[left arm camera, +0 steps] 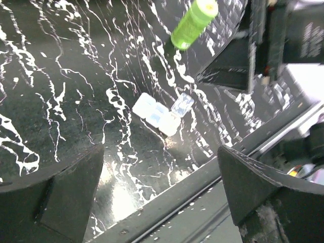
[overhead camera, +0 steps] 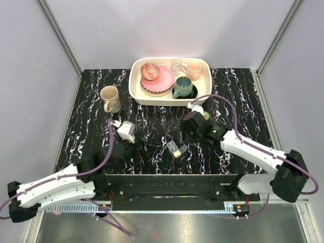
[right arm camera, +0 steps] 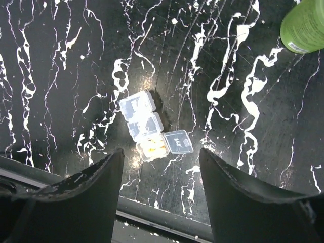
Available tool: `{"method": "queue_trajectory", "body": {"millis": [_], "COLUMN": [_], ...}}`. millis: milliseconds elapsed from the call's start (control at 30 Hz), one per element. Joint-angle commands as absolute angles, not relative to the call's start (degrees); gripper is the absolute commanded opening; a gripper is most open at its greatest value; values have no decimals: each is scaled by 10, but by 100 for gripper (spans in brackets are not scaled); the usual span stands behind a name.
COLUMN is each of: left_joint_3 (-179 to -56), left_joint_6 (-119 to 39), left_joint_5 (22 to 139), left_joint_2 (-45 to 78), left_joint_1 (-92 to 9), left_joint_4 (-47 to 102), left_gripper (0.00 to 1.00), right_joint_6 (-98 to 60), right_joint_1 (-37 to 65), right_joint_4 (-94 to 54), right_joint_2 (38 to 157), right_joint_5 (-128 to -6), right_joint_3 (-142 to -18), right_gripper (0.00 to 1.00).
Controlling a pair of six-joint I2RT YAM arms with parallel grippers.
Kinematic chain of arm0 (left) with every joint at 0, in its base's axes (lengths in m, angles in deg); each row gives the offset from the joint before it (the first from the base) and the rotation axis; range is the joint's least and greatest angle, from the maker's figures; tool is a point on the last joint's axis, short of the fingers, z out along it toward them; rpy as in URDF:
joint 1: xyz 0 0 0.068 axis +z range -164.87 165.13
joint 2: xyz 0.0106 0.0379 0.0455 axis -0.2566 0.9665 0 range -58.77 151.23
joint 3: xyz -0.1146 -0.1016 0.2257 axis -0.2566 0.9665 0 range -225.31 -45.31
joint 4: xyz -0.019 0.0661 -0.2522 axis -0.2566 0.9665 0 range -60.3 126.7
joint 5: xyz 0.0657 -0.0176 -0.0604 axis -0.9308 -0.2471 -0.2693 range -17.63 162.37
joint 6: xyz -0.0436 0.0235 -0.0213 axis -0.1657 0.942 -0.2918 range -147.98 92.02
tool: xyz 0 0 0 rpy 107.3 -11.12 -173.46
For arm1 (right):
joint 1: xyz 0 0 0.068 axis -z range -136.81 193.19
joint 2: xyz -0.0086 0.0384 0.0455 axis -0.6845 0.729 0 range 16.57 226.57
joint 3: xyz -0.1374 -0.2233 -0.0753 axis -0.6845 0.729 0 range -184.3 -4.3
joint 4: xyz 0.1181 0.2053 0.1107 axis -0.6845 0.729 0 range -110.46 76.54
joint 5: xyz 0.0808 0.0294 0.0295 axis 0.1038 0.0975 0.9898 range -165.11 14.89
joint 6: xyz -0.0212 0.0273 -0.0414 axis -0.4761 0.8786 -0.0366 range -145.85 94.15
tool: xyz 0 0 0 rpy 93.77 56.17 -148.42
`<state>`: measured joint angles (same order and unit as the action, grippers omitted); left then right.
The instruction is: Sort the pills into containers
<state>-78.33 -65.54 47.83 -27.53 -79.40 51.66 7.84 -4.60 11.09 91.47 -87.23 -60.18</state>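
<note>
The containers (overhead camera: pixel 175 149) (left arm camera: pixel 157 114) (right arm camera: pixel 144 124) are a strip of three small clear compartments lying on the black marbled table near its front edge. In the right wrist view the end compartment has its lid (right arm camera: pixel 178 142) flipped open, and the yellow pills (right arm camera: pixel 154 147) lie inside it. The other two compartments are closed. My right gripper (overhead camera: pixel 186 136) (right arm camera: pixel 161 152) hovers above the strip, open, holding nothing. My left gripper (overhead camera: pixel 139 147) (left arm camera: pixel 161 149) is wide open and empty, to the left of the strip.
A small green bottle (overhead camera: pixel 205 115) (left arm camera: pixel 195 23) (right arm camera: pixel 305 28) stands behind the right wrist. A white tub (overhead camera: pixel 136 86) of dishes sits at the back, with a beige mug (overhead camera: pixel 110 98) to its left. The table's front rail (right arm camera: pixel 167 217) runs just below the strip.
</note>
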Motion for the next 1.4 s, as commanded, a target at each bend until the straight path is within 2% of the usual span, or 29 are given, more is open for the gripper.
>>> {"method": "queue_trajectory", "body": {"millis": [0, 167, 333, 600, 1000, 1367], "left_joint_3": [-798, -812, -847, -896, -886, -887], "left_joint_6": [-537, -475, -427, -393, -392, -386], "left_joint_5": [584, 723, 818, 938, 998, 1048], "left_joint_2": [-136, 1, 98, 221, 317, 343], "left_joint_1": [-780, -681, -613, -571, -544, -536], "left_joint_4": [376, 246, 214, 197, 157, 146], "left_gripper": [99, 99, 98, 96, 89, 88], "right_joint_6": [130, 149, 155, 154, 155, 152], "right_joint_1": [-28, -8, 6, 20, 47, 61], "right_joint_4": [75, 51, 42, 38, 29, 24], "right_joint_2": [846, 771, 729, 707, 690, 697], "right_joint_5": [-857, -829, -815, -803, -785, -770], "right_joint_3": [-537, -466, -434, -412, -398, -396], "right_gripper": [66, 61, 61, 68, 66, 67]}}
